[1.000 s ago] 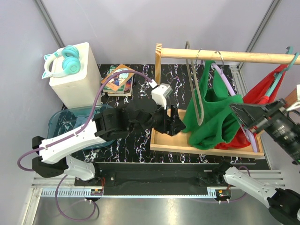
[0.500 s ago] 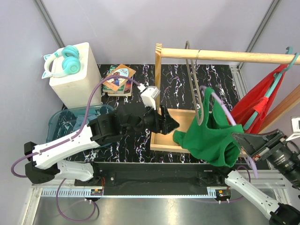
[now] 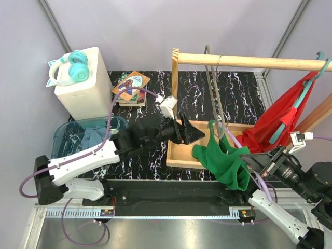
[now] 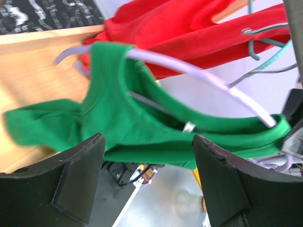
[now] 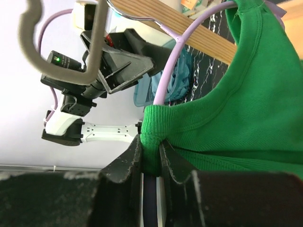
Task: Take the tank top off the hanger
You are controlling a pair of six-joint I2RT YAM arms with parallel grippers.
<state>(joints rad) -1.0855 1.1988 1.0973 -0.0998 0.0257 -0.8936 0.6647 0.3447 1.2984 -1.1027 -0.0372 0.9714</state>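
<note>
The green tank top (image 3: 224, 162) hangs on a lilac hanger (image 3: 237, 143) off the rail, low over the tray's near edge. My right gripper (image 3: 252, 163) is shut on a folded strap of the tank top (image 5: 227, 118), where the lilac hanger (image 5: 166, 80) runs into the fabric; the right gripper (image 5: 151, 147) pinches it tight. My left gripper (image 3: 196, 136) stands open just left of the top, touching nothing. In the left wrist view the tank top (image 4: 142, 125) and hanger (image 4: 199, 78) lie just beyond the open left gripper (image 4: 147, 142).
A wooden rail (image 3: 249, 61) carries an empty grey hanger (image 3: 214, 98) and a red garment (image 3: 272, 127) on a teal hanger. Below is the wooden tray base (image 3: 184, 155). At left stand a white box with teal headphones (image 3: 72, 70), books (image 3: 129, 87) and a blue bin (image 3: 83, 136).
The right gripper has pulled the tank top and its lilac hanger off the rail, down and toward the near edge. The left gripper has followed toward the top and opened wider.
</note>
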